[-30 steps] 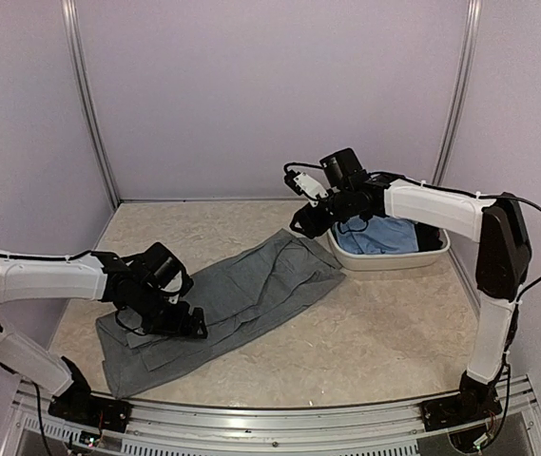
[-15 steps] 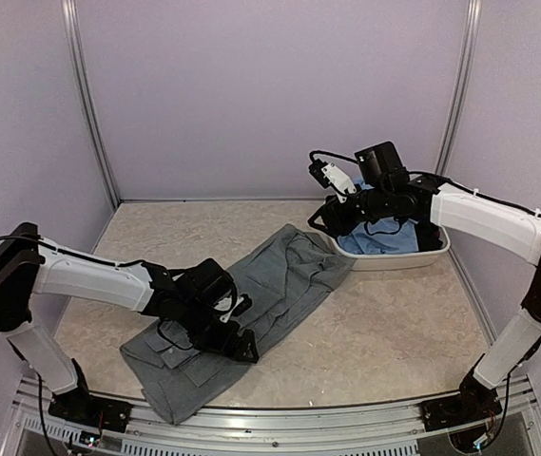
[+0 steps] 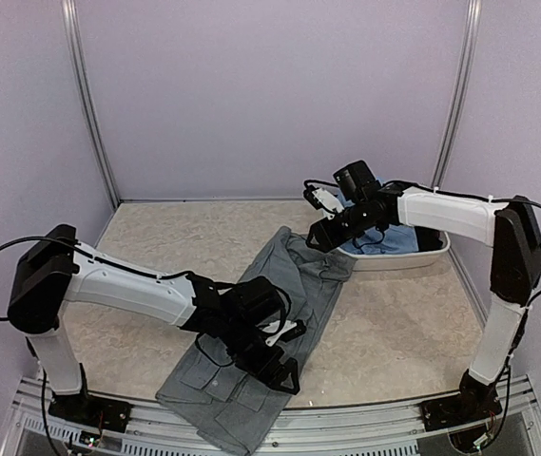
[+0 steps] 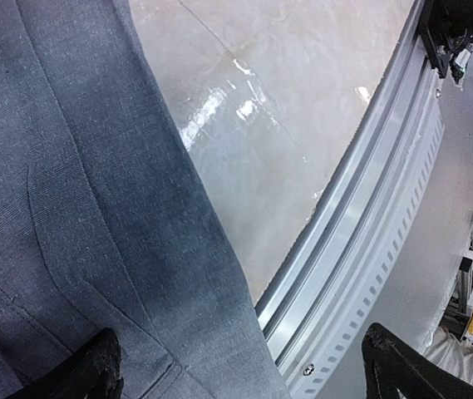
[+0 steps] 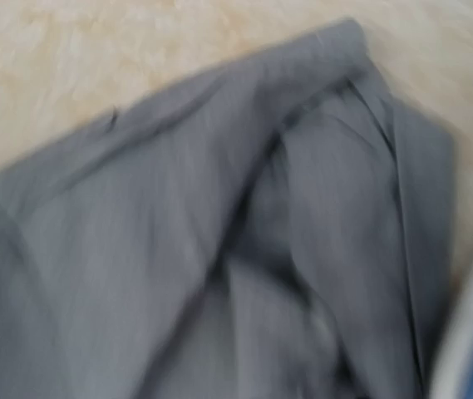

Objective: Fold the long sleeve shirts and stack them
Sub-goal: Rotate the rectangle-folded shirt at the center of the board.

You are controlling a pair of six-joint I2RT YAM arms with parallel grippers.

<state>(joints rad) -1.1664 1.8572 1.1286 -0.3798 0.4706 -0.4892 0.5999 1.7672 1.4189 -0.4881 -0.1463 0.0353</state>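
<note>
Spreading is judged to be the step in hand, since no fold is seen yet. The slate grey shirt [image 3: 313, 285] is laid out long and slanted on the table [image 3: 403, 323], its far end just beside the white basin [image 3: 394, 264] and its near end drawn up to the metal rail [image 4: 361, 216] at the table's front edge, where some cloth appears to lie over it. The left gripper [image 3: 282, 369] is held low over the near part of this shirt. In the left wrist view its fingers [image 4: 95, 370] are seen spread wide, one tip over the cloth and the other out over the rail, so nothing is pinched. The right gripper [image 3: 319, 237] is placed at the shirt's far end, next to the basin. Its fingers are not shown in the blurred right wrist view, and whether cloth is held there cannot be told.

A firm pinch at each end is called for next, so that the cloth can be pulled back from the rail and flattened before the sleeves are turned in.

Two shirts are counted: the grey one on the table and a light blue shirt [image 3: 398, 237] bunched inside the basin. One basin is counted, and two grippers. No stack is begun.
</note>
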